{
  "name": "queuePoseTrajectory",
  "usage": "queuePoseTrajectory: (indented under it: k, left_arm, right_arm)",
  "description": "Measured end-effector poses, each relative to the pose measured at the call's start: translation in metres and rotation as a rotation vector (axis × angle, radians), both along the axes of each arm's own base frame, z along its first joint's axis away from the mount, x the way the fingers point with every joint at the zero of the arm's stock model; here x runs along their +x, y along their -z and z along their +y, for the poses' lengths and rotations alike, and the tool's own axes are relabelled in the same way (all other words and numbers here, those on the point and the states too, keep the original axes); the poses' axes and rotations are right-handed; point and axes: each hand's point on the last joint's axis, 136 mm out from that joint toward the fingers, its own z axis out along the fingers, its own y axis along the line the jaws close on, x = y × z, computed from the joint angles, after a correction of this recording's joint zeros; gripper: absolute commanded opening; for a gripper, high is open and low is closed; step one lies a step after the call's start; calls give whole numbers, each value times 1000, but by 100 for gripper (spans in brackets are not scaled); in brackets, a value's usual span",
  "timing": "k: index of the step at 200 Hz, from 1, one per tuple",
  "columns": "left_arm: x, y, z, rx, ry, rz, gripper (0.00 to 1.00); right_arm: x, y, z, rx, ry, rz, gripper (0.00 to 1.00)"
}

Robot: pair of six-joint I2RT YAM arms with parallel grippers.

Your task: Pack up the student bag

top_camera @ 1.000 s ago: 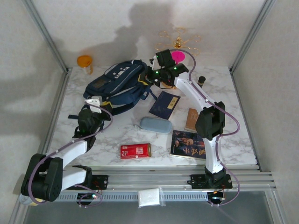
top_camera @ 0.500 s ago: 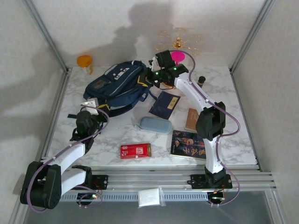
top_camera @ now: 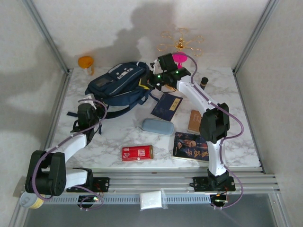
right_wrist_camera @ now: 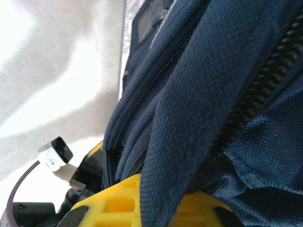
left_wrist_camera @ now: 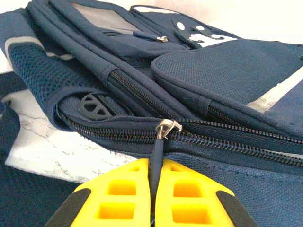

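The student bag (top_camera: 118, 82) is lying with its right end held up off the marble table (top_camera: 118, 137) at about eleven o'clock from its centre, and the step in hand is looking like opening it, not yet filling it. The left gripper (top_camera: 91, 101) is sitting at the bag's seven o'clock corner. Its wrist view is showing the yellow fingers (left_wrist_camera: 118, 189) clenched on the dark zipper pull (left_wrist_camera: 157, 149), with the metal slider (left_wrist_camera: 168, 126) lying just beyond the tips at twelve o'clock. The right gripper (top_camera: 152, 81) is sitting at the bag's three o'clock edge, pinching a navy strap (right_wrist_camera: 189, 118) and apparently bracing the bag. The pencil case (top_camera: 157, 126), the red box (top_camera: 138, 152) and the illustrated book (top_camera: 191, 145) are lying toward five o'clock from the bag, well apart from it. The next move is probably calling for a steady pull along the zip line against the right arm's hold, so that the slider is running rather than dragging the whole bag.
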Motion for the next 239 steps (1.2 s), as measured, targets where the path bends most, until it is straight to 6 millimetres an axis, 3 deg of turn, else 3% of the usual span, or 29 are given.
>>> queuePoseTrajectory:
  k: [11, 48, 68, 96, 126, 143, 163, 186, 225, 239]
  left_arm:
    - [-4, 1, -3, 4, 4, -5, 0]
    - [-21, 12, -11, 23, 11, 7, 0]
    - [-27, 13, -17, 24, 28, 3, 0]
    - [-37, 19, -42, 32, 95, 14, 0]
    - [-45, 17, -55, 30, 128, -6, 0]
    - [-48, 15, -56, 32, 129, -14, 0]
    - [-52, 11, -62, 33, 144, -25, 0]
    - [-59, 7, -68, 30, 161, -41, 0]
    - [-71, 7, -72, 27, 168, -40, 0]
    - [-74, 9, -70, 28, 153, -29, 0]
  right_arm:
    - [-1, 5, -1, -12, 9, 9, 29]
    - [-3, 9, -18, -91, 76, -15, 69]
    - [-8, 7, -34, -164, 118, -53, 84]
    - [-28, 7, -61, -322, 192, -102, 97]
    - [-91, 32, -69, -365, 214, -20, 99]
    - [-124, 54, -50, -345, 215, 67, 99]
    - [-144, 71, -21, -285, 241, 155, 99]
    - [-151, 78, -2, -198, 320, 245, 99]
    - [-126, 78, 22, -69, 457, 317, 99]
    - [-122, 90, 26, -82, 478, 343, 90]
